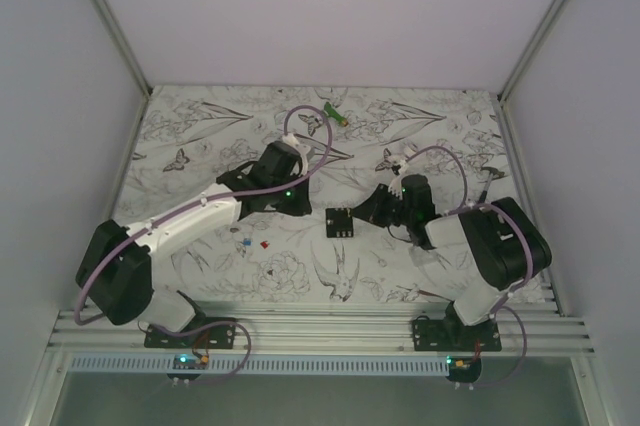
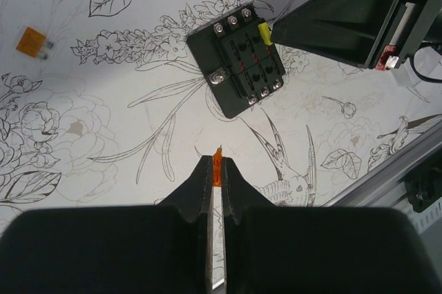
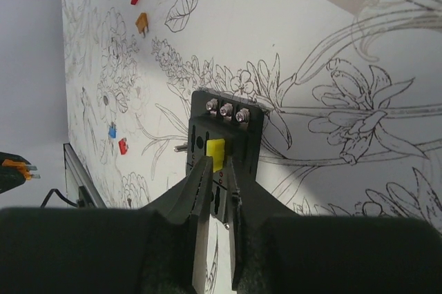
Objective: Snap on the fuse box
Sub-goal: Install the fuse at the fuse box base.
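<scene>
Checking positions, we find the right hand (image 3: pixel 218 163) opening at a yellow fuse (image 3: pixel 215 154) in the fuse box (image 3: pixel 250 143); the left hand (image 2: pixel 215 164), pinching an orange fuse (image 2: pixel 218 170), is farther off.

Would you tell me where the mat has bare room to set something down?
Free: the far corner left of the green-and-white object; the near strip, short of the fuse box. Crowded: around left gripper, right gripper, loose fuses.

The left arm (image 1: pixel 185 218) and right arm (image 1: pixel 490 241): black joints, white links, lilac cables (image 1: pixel 305 112), perhaps green lights.
</scene>
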Controlling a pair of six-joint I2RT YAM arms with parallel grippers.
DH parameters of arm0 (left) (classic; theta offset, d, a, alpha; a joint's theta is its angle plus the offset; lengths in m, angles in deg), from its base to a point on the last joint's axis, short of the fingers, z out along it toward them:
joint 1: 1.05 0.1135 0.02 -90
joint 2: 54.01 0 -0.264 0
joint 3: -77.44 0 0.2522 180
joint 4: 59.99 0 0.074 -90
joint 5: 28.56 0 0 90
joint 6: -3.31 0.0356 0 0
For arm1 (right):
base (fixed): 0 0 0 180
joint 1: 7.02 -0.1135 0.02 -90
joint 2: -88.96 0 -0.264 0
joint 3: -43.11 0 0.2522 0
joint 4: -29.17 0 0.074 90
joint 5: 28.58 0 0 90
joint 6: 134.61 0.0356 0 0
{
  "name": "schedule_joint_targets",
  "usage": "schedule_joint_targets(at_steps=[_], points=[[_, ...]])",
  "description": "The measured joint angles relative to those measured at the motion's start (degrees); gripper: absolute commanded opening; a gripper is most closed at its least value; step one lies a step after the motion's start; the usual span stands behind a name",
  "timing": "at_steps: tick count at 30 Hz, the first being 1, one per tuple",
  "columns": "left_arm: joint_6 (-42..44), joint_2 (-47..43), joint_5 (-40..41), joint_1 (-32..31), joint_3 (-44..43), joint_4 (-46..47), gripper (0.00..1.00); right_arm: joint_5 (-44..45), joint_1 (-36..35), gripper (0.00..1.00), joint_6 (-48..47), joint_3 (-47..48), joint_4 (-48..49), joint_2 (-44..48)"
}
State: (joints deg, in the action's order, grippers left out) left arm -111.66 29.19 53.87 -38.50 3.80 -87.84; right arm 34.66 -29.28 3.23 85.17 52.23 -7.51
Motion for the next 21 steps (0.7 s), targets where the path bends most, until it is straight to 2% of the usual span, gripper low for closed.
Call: schedule_joint_targets(at_steps=[6,11,17,21], points=[[-1.16,3.02,-0.04,-0.59,-2.25,-0.13,0.00,0.04,-0.85,0.26,-0.04,-0.96,-2.32,1.90],[-2.49,7.72,-0.04,-1.66,-5.77,-0.13,0.00,1.14,-0.94,0.35,-1.97,-1.40,-6.86,6.08],[-4.63,13.18,0.68,-3.85,-9.75,-0.13,0.00,6.01,-0.68,0.41,-7.43,-1.27,-14.03,14.25],[-5.49,16.90,2.43,-6.03,-12.61,-1.05,0.00,9.79,0.13,0.49,-11.43,-1.27,-18.86,17.84]])
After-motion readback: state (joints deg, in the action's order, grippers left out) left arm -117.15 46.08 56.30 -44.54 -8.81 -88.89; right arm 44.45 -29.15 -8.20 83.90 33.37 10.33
